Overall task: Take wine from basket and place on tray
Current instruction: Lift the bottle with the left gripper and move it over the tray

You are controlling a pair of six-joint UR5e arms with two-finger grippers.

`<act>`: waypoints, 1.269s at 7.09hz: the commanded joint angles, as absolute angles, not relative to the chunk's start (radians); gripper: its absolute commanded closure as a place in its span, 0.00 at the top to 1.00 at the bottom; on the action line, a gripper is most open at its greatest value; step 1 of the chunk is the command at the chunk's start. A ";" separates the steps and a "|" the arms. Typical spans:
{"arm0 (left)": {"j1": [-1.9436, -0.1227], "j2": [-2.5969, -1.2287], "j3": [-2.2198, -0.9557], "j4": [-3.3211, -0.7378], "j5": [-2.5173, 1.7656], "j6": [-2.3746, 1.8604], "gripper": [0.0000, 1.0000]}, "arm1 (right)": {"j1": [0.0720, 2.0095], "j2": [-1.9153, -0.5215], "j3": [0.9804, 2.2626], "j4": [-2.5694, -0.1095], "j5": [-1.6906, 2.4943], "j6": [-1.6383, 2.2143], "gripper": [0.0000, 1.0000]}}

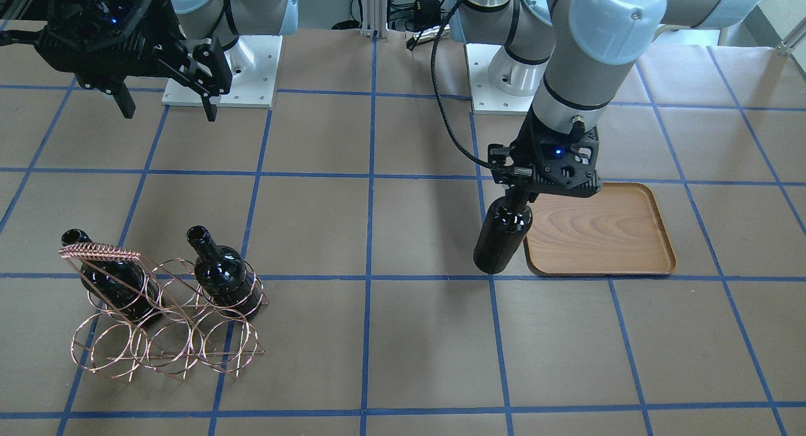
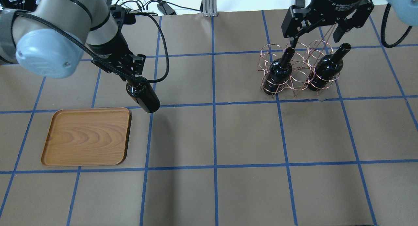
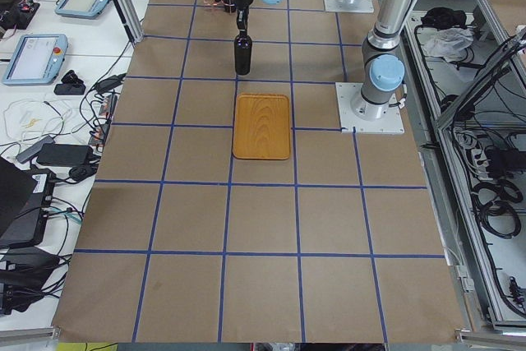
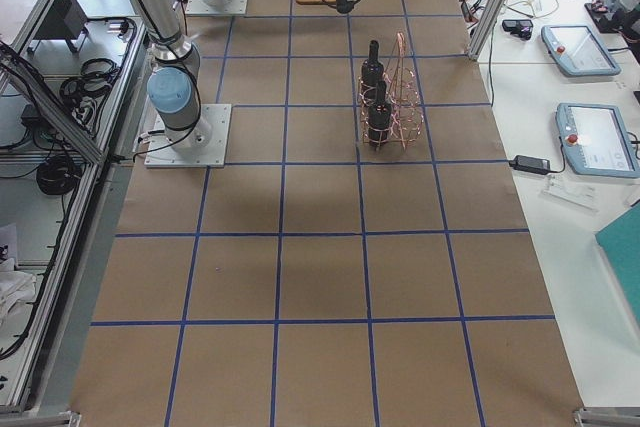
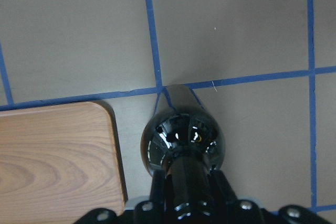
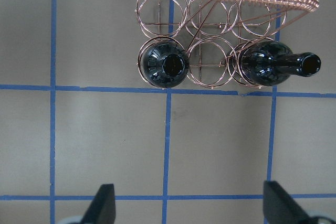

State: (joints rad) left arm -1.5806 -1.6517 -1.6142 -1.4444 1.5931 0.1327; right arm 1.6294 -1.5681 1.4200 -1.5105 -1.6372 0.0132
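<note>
A brown paper-covered table [image 2: 212, 137] taped into a blue grid fills the scene; desks with teach pendants [image 3: 33, 55] flank it. The left gripper [image 1: 517, 187] is clamped on the neck of a glossy black, unlabelled glass wine bottle [image 1: 502, 237]; the bottle hangs below it, slightly tilted, just off the near corner of the flat brown wood-grain tray [image 2: 86, 136]. The right gripper [image 1: 169, 111] hovers spread wide and empty; below it the copper wire-ring basket [image 1: 101, 254] holds two matching bottles [image 2: 279, 72].
</note>
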 commanded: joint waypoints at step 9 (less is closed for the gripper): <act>-1.144 -1.592 -1.756 -1.494 1.649 0.627 0.00 | 1.632 -1.569 1.433 -1.522 -1.598 0.087 1.00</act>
State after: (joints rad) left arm -1.1498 -1.5874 -1.7498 -1.4950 1.6493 0.6262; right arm 1.6311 -1.5683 1.4292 -1.5220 -1.5993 0.0862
